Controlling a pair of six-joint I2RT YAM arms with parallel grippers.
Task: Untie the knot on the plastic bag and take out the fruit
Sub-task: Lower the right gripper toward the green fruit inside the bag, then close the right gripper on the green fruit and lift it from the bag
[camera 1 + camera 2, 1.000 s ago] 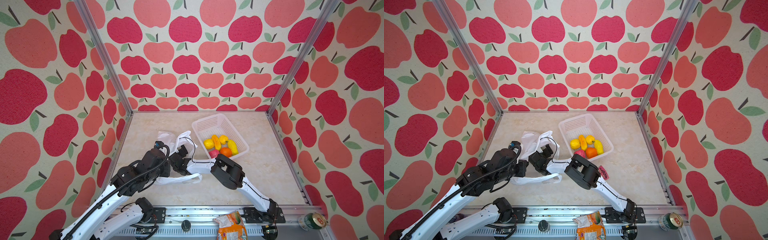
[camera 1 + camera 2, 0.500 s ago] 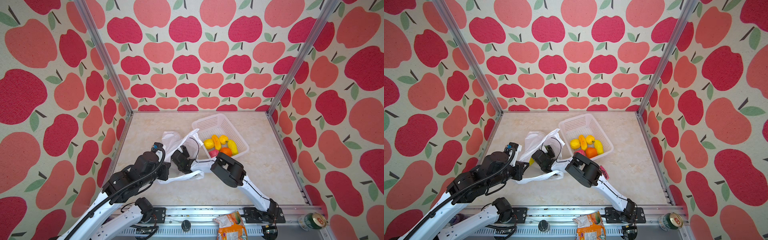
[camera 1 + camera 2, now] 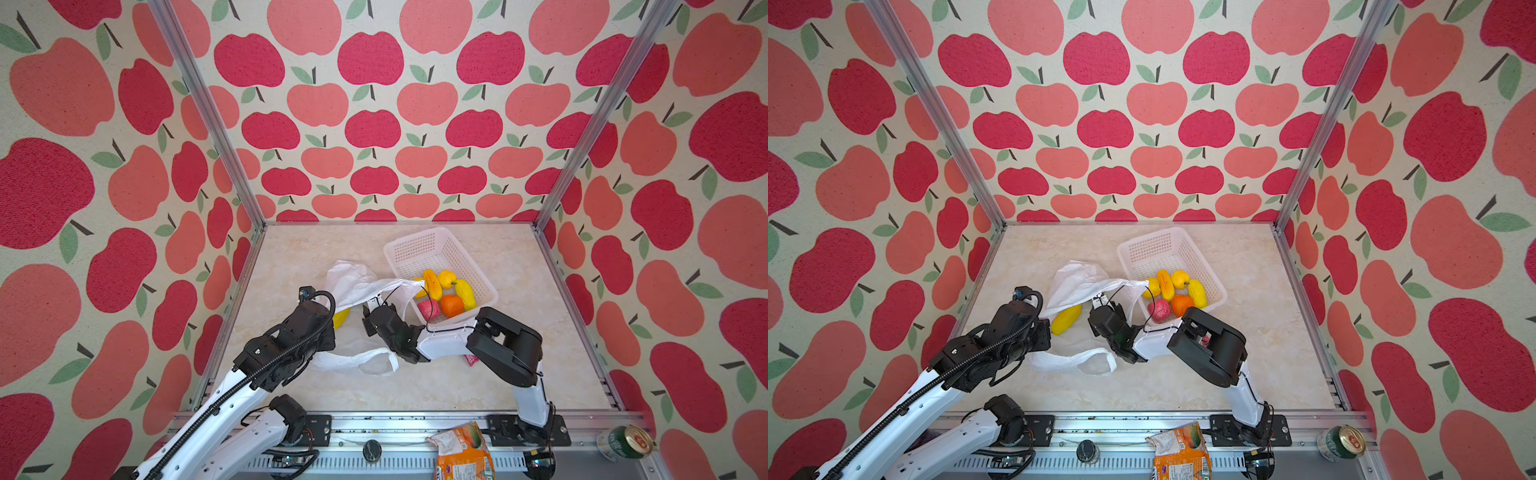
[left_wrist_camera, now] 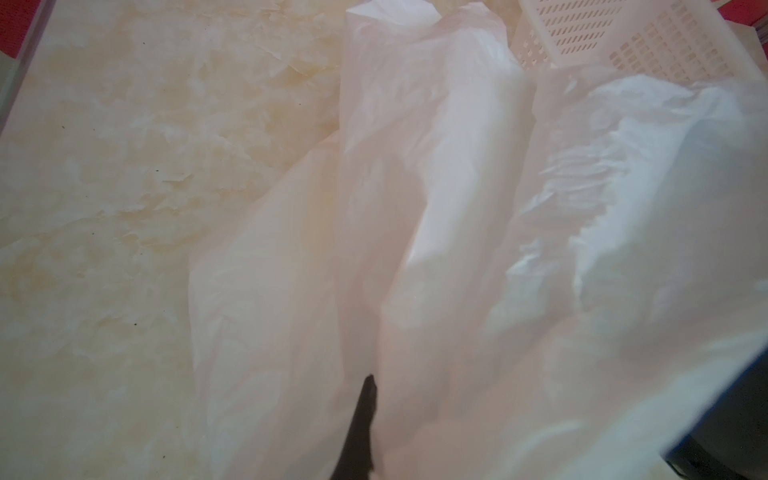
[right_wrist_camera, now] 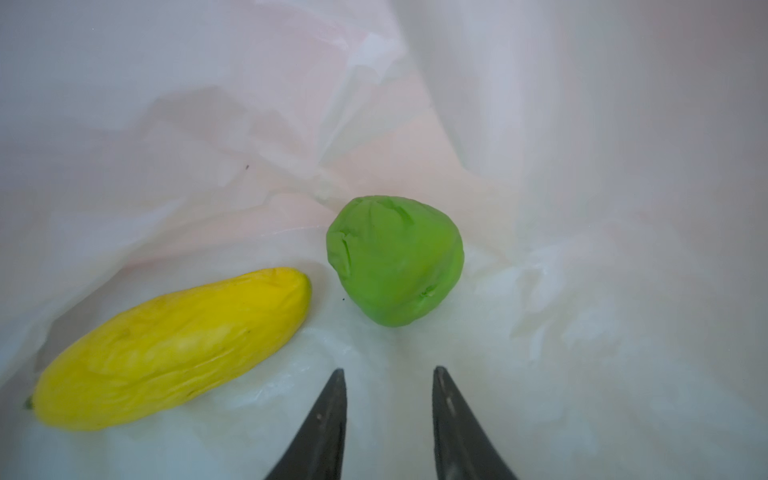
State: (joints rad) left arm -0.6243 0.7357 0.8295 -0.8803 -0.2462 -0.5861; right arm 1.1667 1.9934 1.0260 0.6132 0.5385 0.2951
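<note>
Our left hand (image 4: pixel 368 388) clamps the flimsy plastic bag (image 3: pixel 353 282) while, inside it, our empty, parted right hand (image 5: pixel 386 376) should gently pinch the soft-looking green fruit (image 5: pixel 395 259) midway.

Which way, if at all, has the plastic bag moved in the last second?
Yes. The plastic bag has stretched toward the white basket; its lifted edge now overlaps the basket's rim.

Left arm (image 3: pixel 286 345) has its jaws clamped tight; right arm (image 3: pixel 440 345) reaches leftward, jaws parted.
</note>
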